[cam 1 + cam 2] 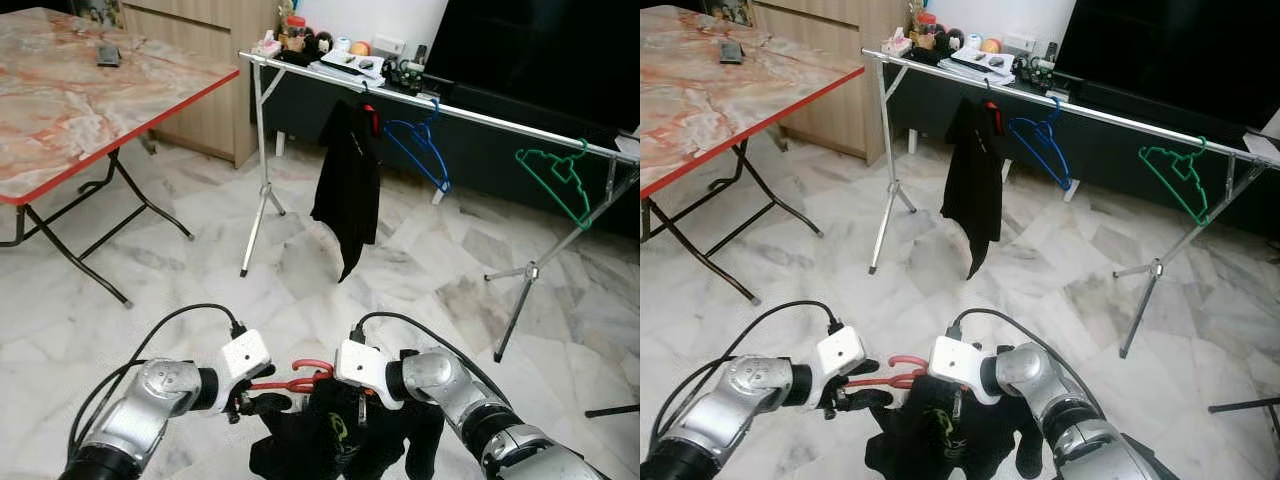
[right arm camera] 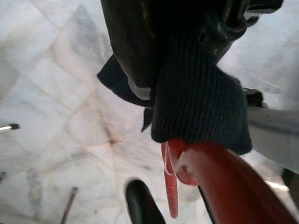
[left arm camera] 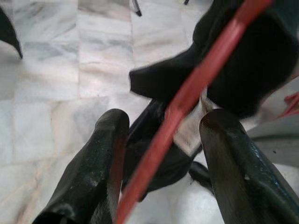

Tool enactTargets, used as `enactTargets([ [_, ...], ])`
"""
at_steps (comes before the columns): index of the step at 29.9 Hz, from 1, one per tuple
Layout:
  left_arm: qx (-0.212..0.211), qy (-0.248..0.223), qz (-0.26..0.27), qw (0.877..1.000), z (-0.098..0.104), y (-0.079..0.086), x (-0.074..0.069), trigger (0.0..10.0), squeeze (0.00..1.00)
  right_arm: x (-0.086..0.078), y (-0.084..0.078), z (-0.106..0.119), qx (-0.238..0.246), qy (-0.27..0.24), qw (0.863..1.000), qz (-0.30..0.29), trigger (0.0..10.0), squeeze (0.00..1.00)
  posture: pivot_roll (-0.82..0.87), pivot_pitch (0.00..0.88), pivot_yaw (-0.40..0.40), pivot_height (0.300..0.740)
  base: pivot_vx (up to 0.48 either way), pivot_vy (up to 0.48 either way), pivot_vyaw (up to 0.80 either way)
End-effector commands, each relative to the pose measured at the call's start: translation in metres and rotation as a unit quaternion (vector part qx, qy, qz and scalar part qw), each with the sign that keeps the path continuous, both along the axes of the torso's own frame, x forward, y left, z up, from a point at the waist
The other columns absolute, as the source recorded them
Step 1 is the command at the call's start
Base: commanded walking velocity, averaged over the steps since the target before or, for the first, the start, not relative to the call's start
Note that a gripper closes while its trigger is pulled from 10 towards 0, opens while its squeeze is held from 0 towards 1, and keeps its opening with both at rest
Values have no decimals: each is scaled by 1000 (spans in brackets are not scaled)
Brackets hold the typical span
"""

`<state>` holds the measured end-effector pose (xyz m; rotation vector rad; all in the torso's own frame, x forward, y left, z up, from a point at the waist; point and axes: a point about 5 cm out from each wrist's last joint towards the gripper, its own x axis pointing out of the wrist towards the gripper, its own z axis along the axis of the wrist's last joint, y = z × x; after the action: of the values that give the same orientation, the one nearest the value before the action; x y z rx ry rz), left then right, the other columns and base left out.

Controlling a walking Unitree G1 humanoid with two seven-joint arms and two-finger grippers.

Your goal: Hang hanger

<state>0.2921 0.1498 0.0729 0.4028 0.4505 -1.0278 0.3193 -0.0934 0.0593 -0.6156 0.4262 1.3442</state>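
Between our two grippers hangs the red hanger (image 1: 300, 381), a thin glossy rod dressed in a black knit garment (image 1: 340, 440). Our left gripper (image 1: 262, 400) has its fingers (image 3: 93, 172) apart, the rod running between them. We cannot tell the state of our right gripper (image 1: 350, 400) fingers. Ahead stands a metal rack (image 1: 480, 118).

The red hanger (image 3: 187, 98) looks like smooth, glossy plastic, and the dark garment (image 2: 196, 98) on it is matt ribbed knit cloth. The left gripper's fingers (image 3: 93, 172) are shiny black, probably plastic or rubber. The floor (image 1: 300, 270) is polished marble-look tile. The rack (image 1: 262, 150) is pale bare metal. The table (image 1: 60, 100) has a glossy marbled top with a red edge.
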Motion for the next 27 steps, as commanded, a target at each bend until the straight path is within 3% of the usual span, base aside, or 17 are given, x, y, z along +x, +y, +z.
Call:
enactTargets([
  [1,11,-16,-10,1000,2,-6,4,10000,0,6,-2,8,13,-5,1000,-6,10000,0,149,69,-181,740,0,0,0],
  [12,25,-14,-17,999,-7,-10,4,9804,0,7,-3,11,21,-1,1000,-9,10000,0,144,74,-182,740,0,0,0],
  [14,24,-9,-22,999,-9,-10,2,4667,0,7,-3,11,24,-2,1000,-11,10000,0,144,75,-182,740,0,0,0],
  [16,24,-7,-25,999,-10,-10,1,3373,0,8,-3,11,24,-1,1000,-11,10000,0,143,75,-183,740,0,0,0],
  [21,25,-7,-30,999,-12,-12,1,3059,0,8,-3,12,23,0,1000,-10,10000,0,144,75,-185,740,0,0,0],
  [22,21,-9,-31,999,-11,-14,1,2235,0,8,-3,12,24,-1,1000,-10,10000,0,143,75,-185,740,0,0,0],
  [23,18,-8,-31,999,-10,-15,1,0,0,8,-3,12,23,-1,1000,-10,10000,0,143,75,-185,740,0,0,0],
  [27,15,-8,-32,999,-10,-16,2,0,0,8,-3,12,24,-2,1000,-10,10000,0,142,75,-185,740,0,0,0],
])
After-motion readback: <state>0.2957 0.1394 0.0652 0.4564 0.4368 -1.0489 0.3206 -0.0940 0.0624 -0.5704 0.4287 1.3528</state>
